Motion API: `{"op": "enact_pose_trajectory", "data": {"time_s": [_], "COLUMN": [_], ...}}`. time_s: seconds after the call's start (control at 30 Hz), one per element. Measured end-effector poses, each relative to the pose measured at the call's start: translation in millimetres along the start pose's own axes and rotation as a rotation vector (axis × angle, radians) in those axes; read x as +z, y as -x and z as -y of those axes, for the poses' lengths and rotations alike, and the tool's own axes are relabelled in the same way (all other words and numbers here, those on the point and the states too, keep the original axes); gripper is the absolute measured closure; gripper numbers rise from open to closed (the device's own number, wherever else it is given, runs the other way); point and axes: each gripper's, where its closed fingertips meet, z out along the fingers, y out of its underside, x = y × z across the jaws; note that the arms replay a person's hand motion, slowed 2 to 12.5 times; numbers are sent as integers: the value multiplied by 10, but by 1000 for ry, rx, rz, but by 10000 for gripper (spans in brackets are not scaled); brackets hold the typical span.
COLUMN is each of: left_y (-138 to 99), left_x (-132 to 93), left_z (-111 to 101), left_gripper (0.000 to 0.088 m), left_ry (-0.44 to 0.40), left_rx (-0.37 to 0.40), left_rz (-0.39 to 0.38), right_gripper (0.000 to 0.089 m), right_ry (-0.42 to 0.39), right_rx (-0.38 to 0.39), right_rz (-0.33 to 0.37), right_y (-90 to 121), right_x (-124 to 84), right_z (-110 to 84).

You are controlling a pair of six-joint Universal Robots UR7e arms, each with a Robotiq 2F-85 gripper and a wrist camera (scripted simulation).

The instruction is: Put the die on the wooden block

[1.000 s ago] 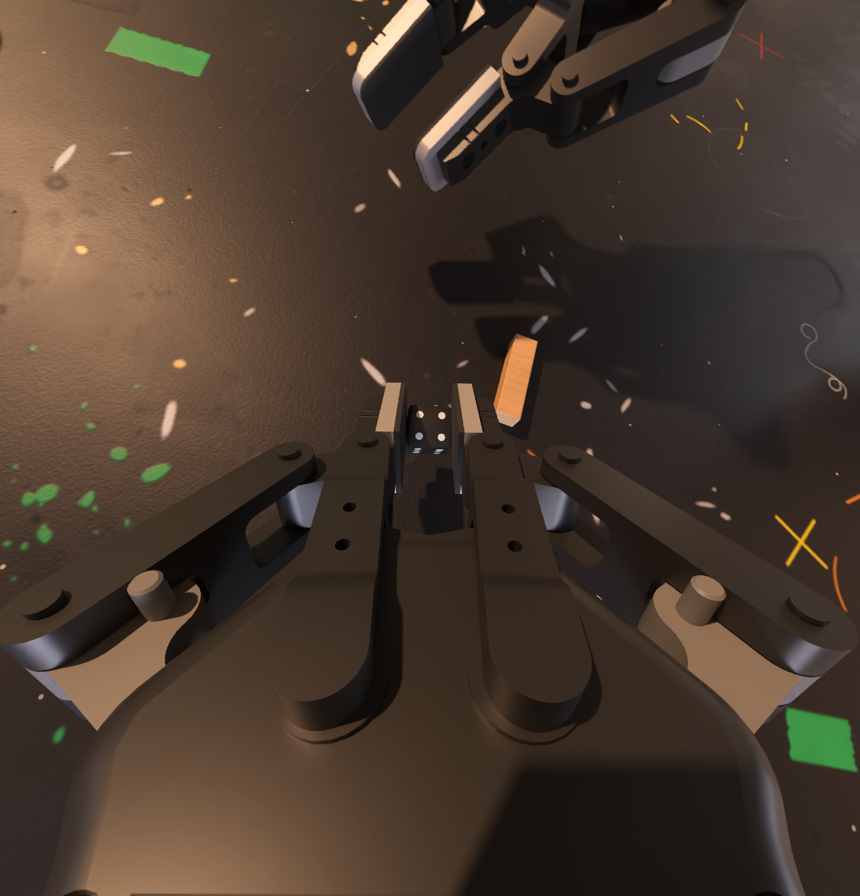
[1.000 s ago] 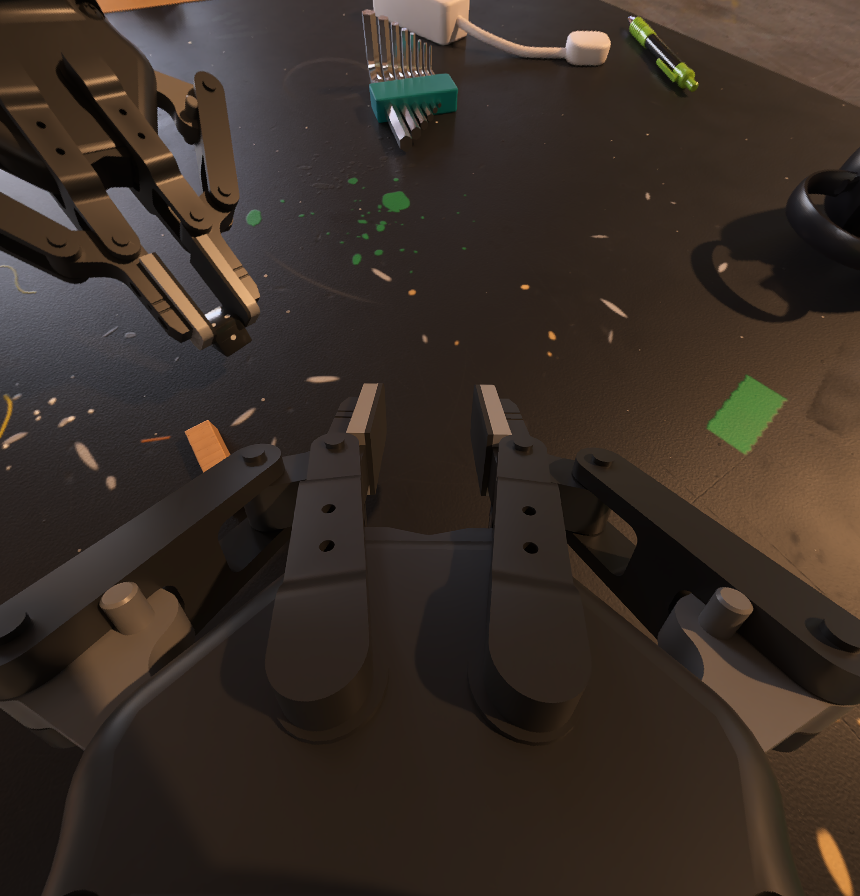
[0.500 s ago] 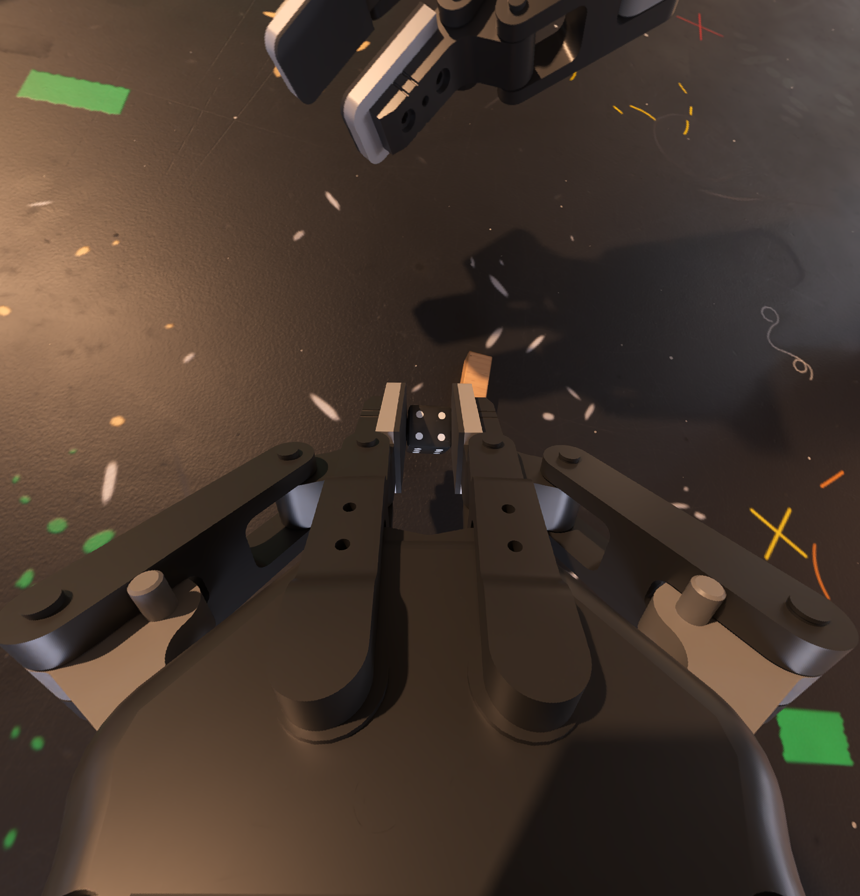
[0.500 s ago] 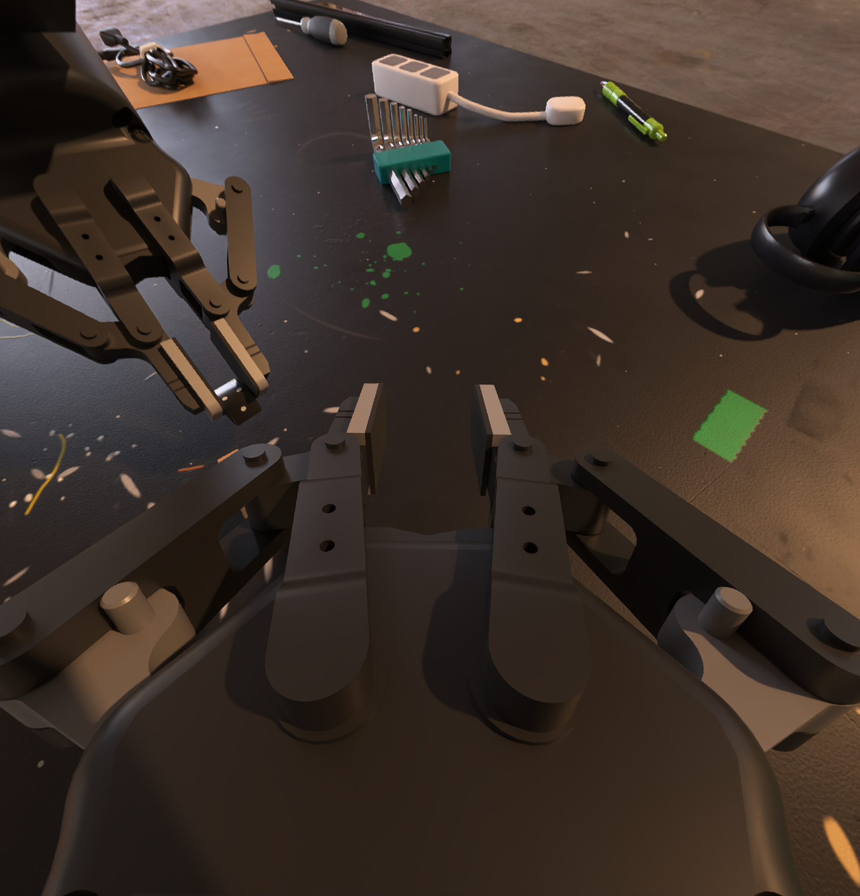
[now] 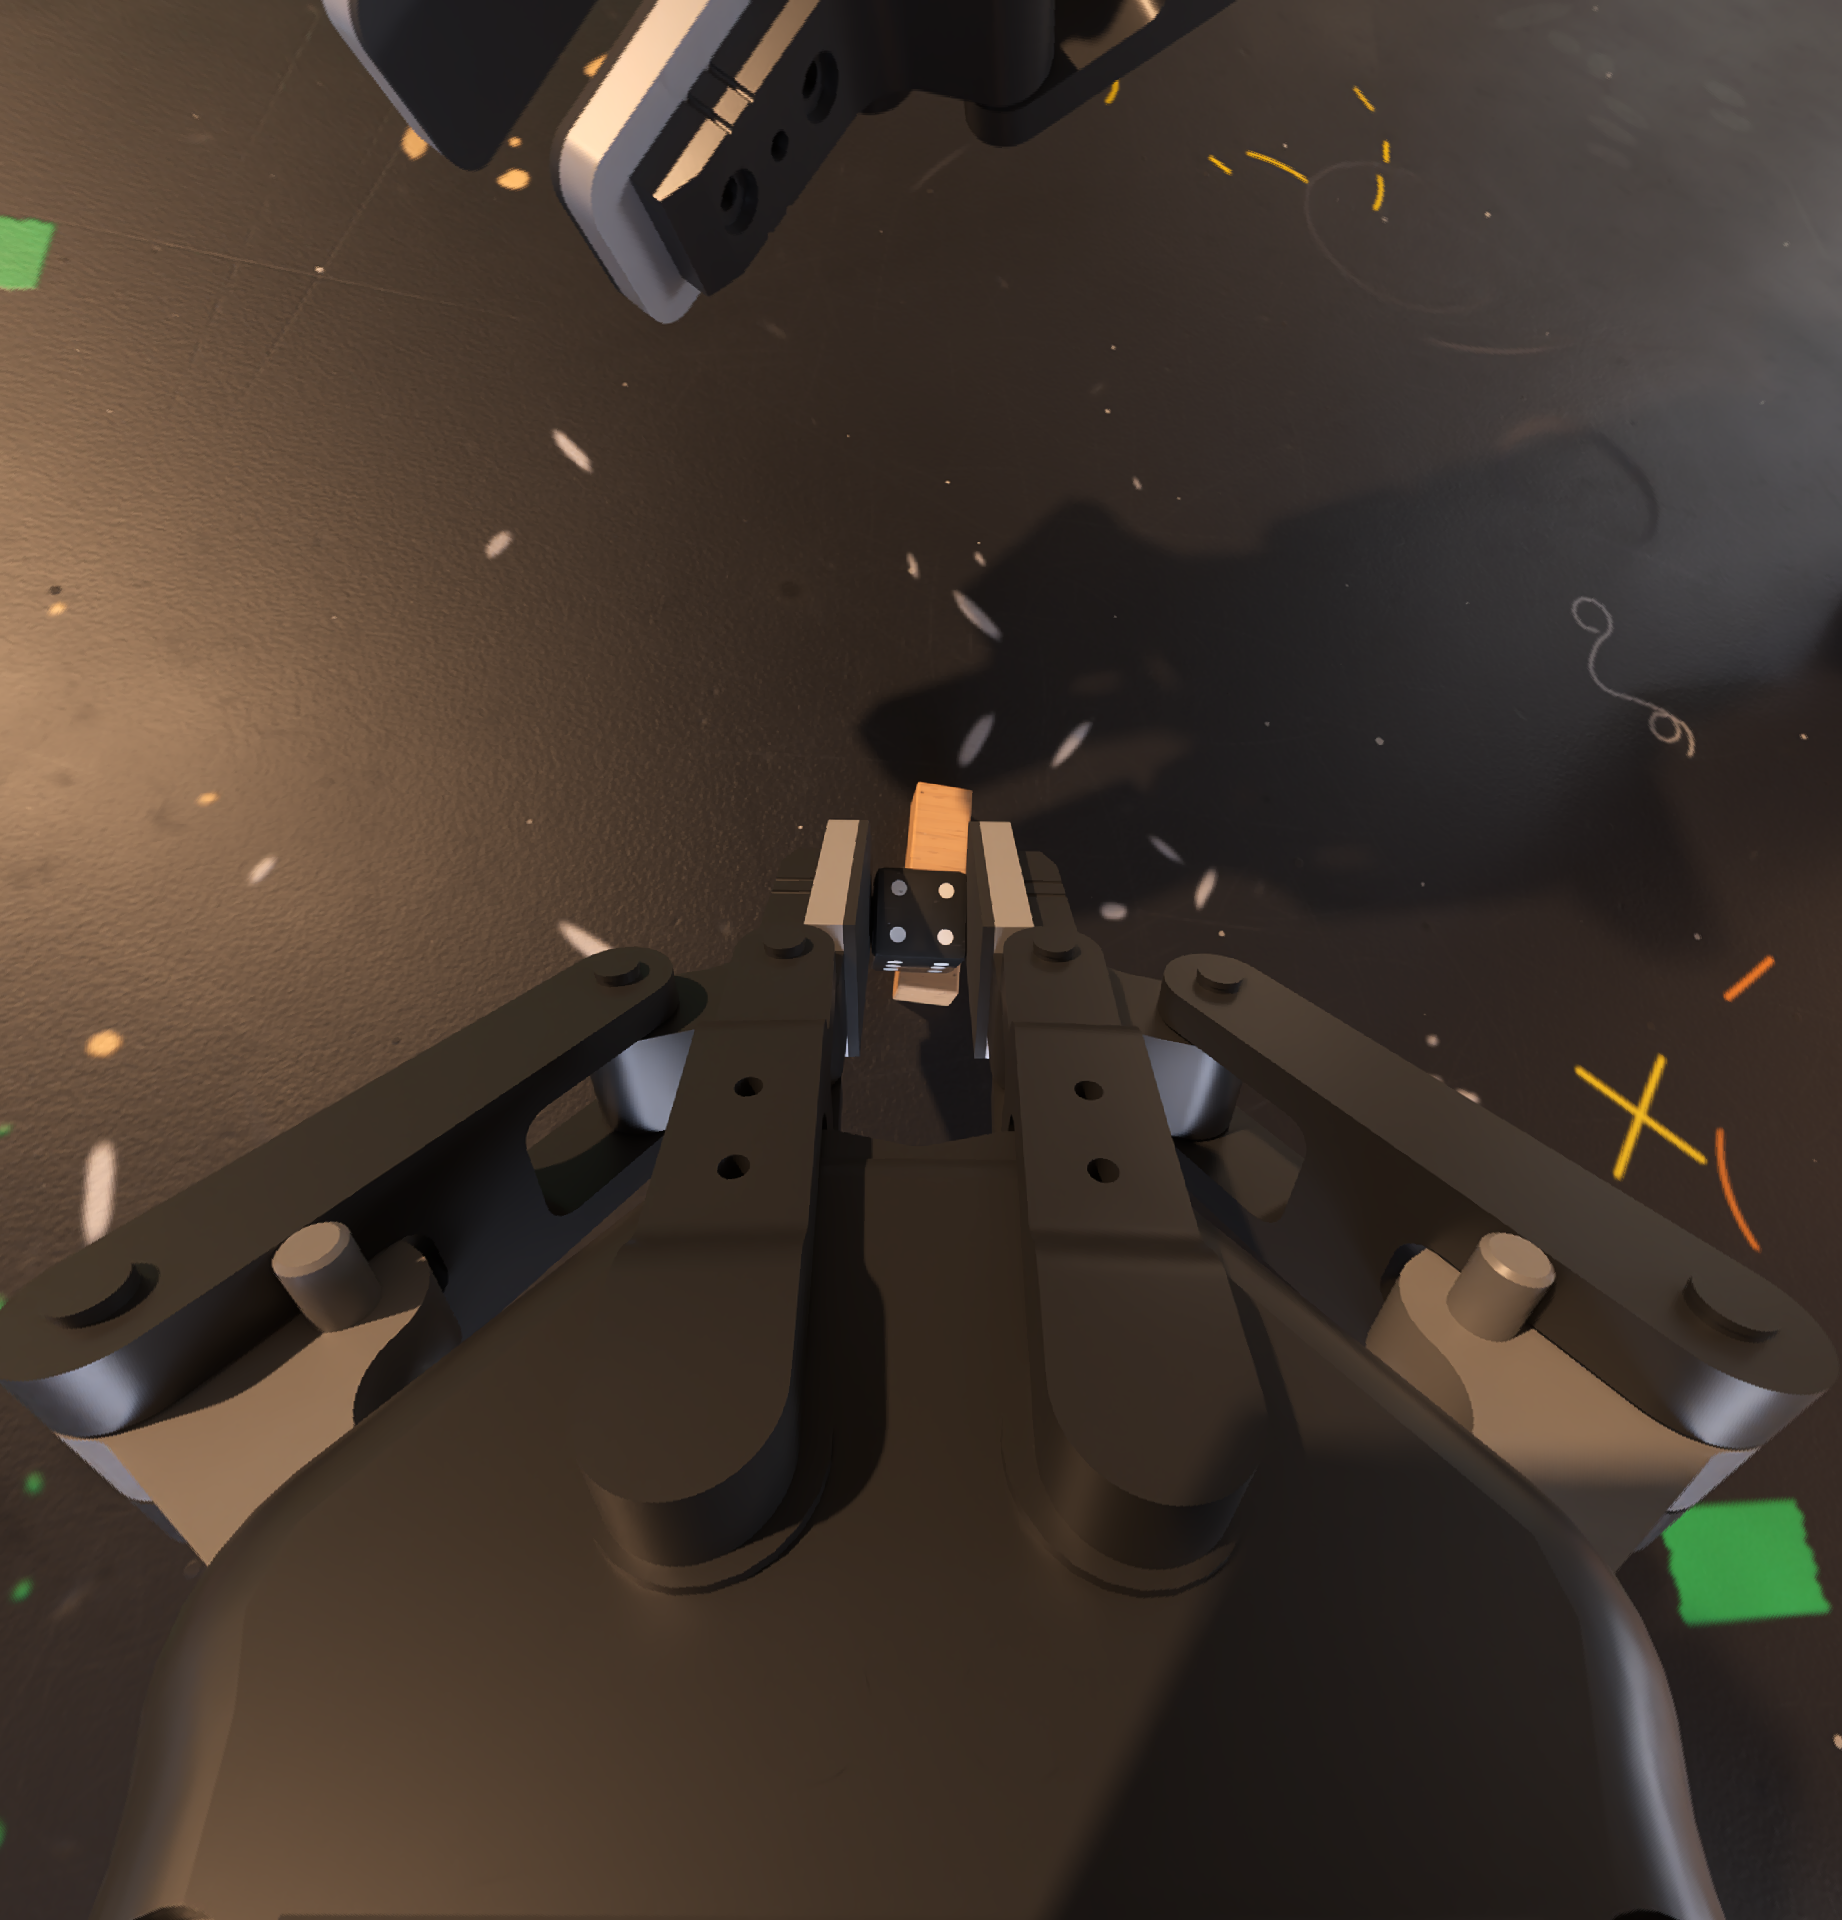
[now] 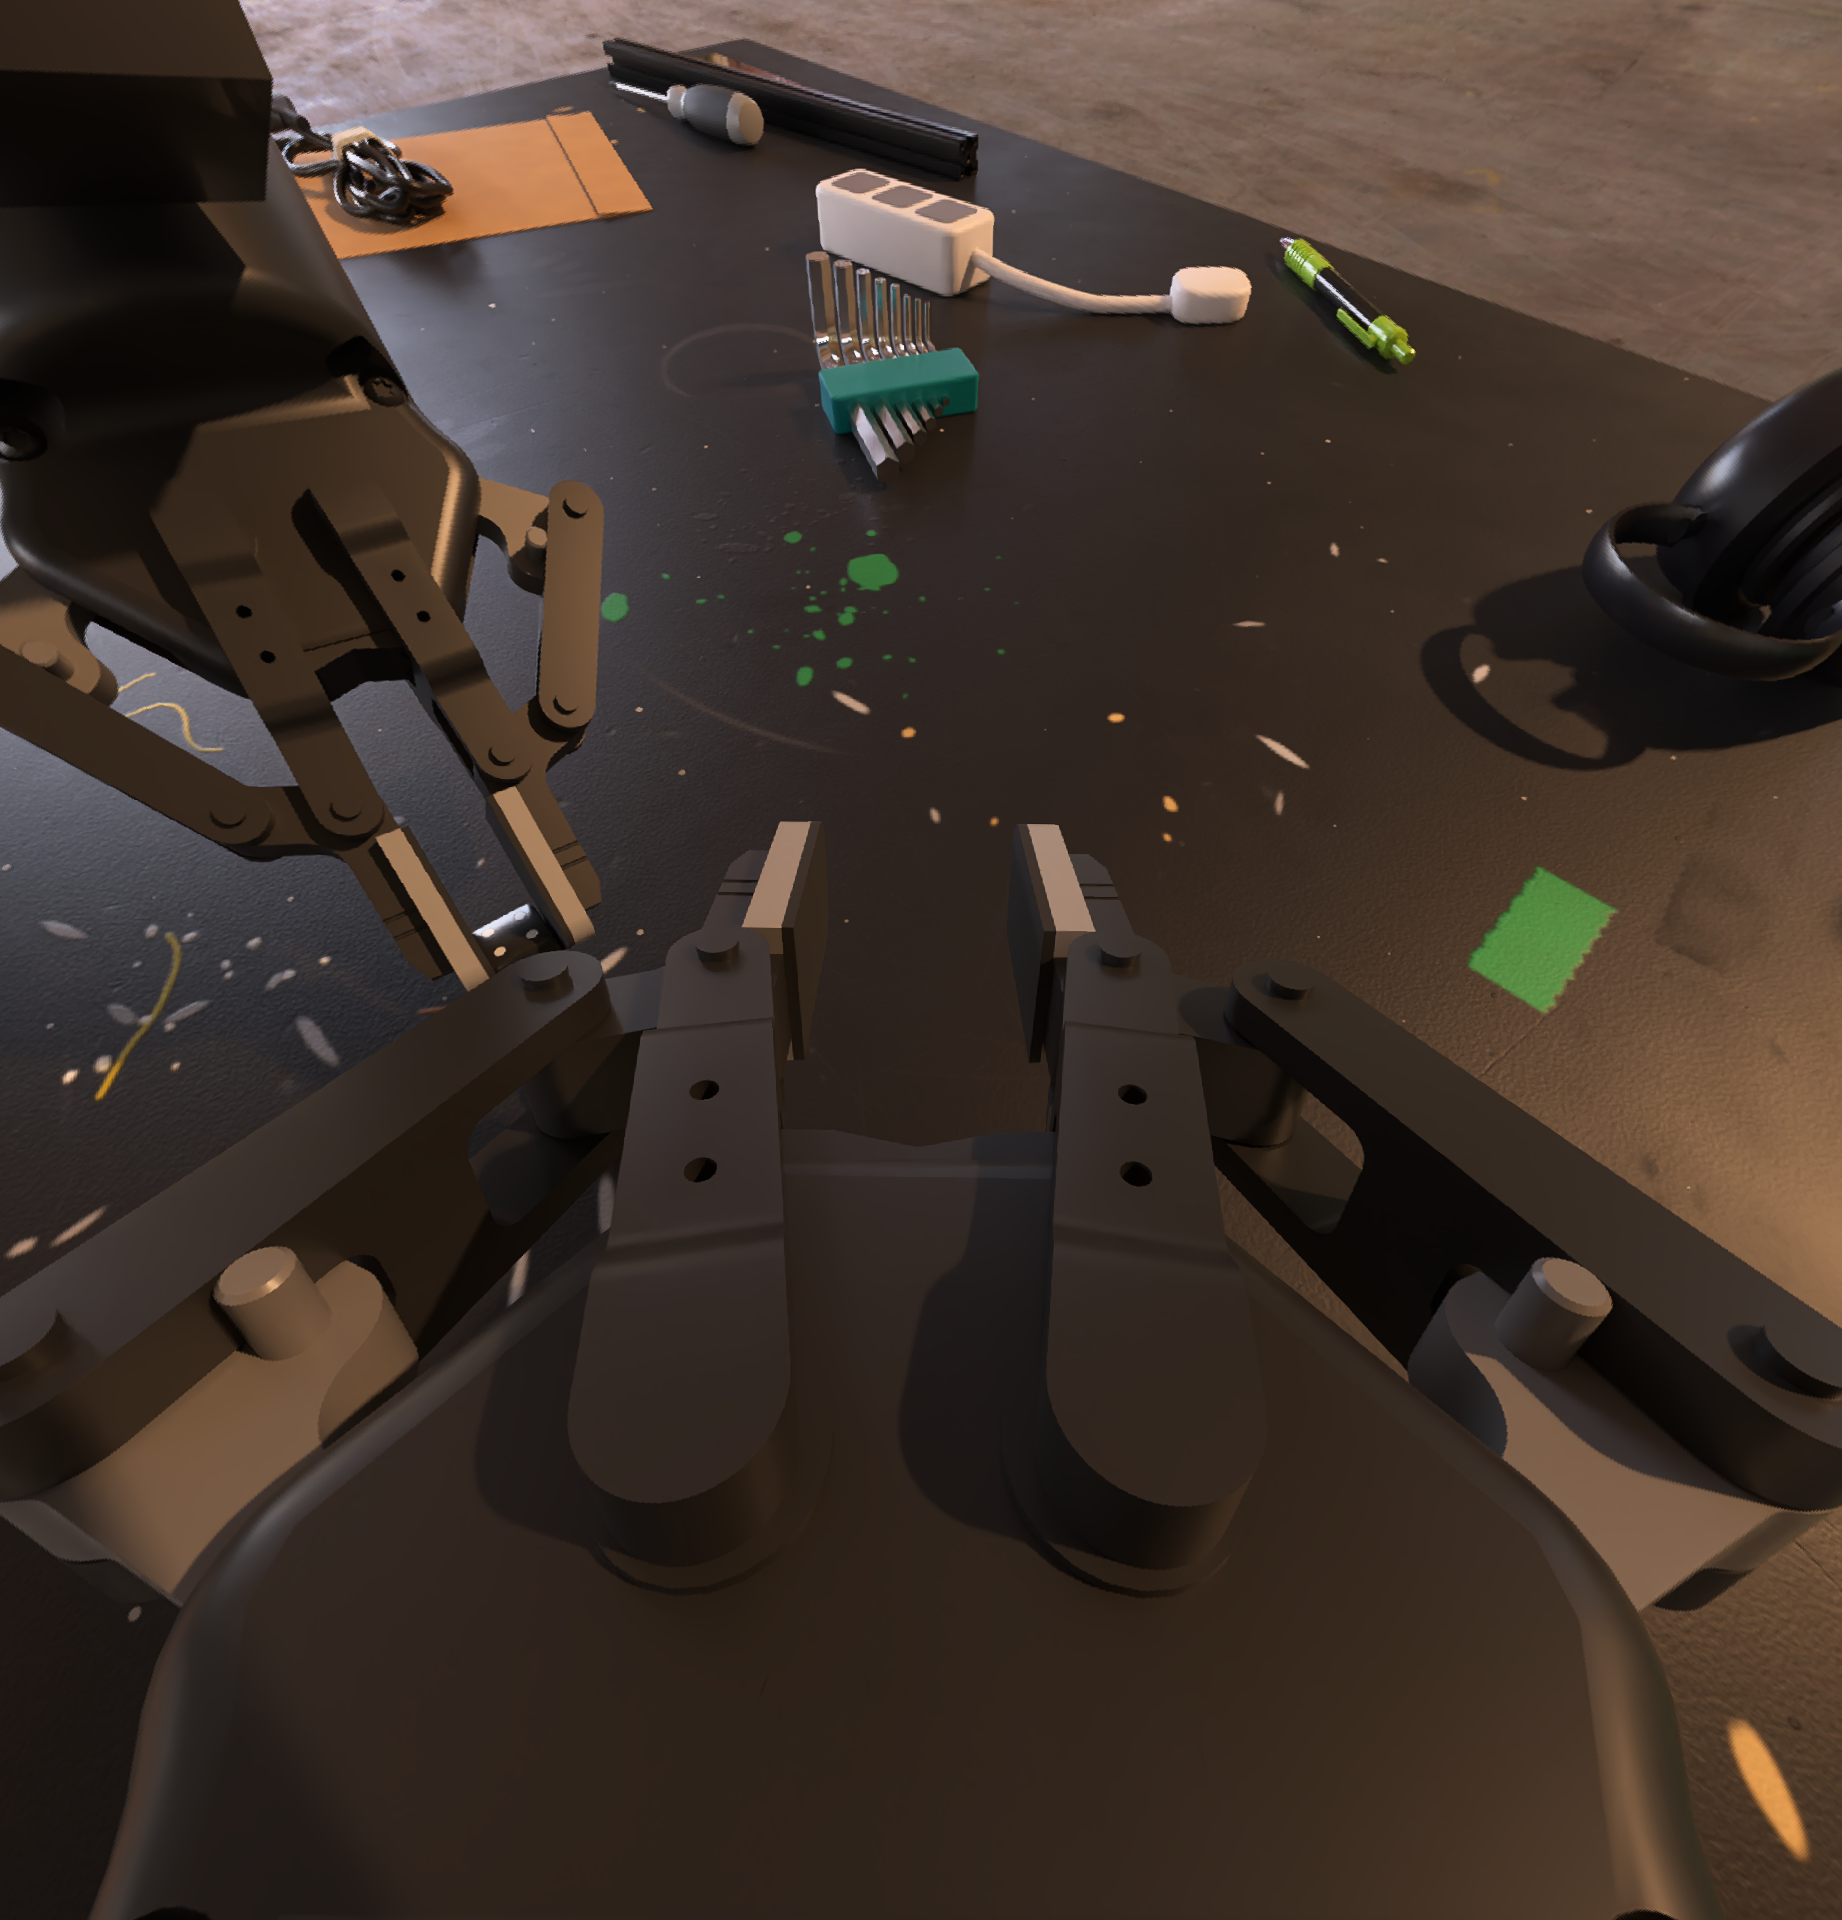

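Note:
My left gripper (image 5: 919,883) is shut on a small black die (image 5: 920,914) with white pips, held above the dark table. The wooden block (image 5: 939,826), a narrow orange-brown bar, lies on the table directly under and beyond the die, showing above and below it between the fingers. In the right wrist view the left gripper (image 6: 501,935) hangs at the left with the die (image 6: 512,927) at its tips; the block is hidden there. My right gripper (image 6: 917,883) is open and empty, and its fingers (image 5: 647,208) show at the top of the left wrist view.
The black table (image 6: 1208,623) carries a teal hex key set (image 6: 891,358), a white power strip (image 6: 906,223), a green pen (image 6: 1348,301), a screwdriver (image 6: 714,112), black headphones (image 6: 1769,561), a coiled cable (image 6: 382,187) on orange card, and green tape patches (image 6: 1540,940).
My left gripper has carried the die back toward me until it is lined up over the wooden block. The right gripper has risen and drawn back, still open.

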Motion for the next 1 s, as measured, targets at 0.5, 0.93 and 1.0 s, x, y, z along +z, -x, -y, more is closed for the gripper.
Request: {"op": "enact_pose_trajectory", "data": {"time_s": [0.5, 0.93, 1.0], "left_y": [-67, -60, -59], "left_x": [132, 187, 189], "left_z": [7, 10, 10], "left_gripper": [717, 716, 717], "left_ry": [46, 74, 77], "left_rx": [29, 61, 62], "left_rz": [-38, -35, -37], "right_gripper": [569, 570, 570], "right_ry": [-9, -31, -33], "right_rx": [-9, 22, 27], "right_rz": [-52, -95, -98], "right_y": [60, 113, 120], "right_x": [-116, -267, -285], "right_z": [12, -24, -32]}}
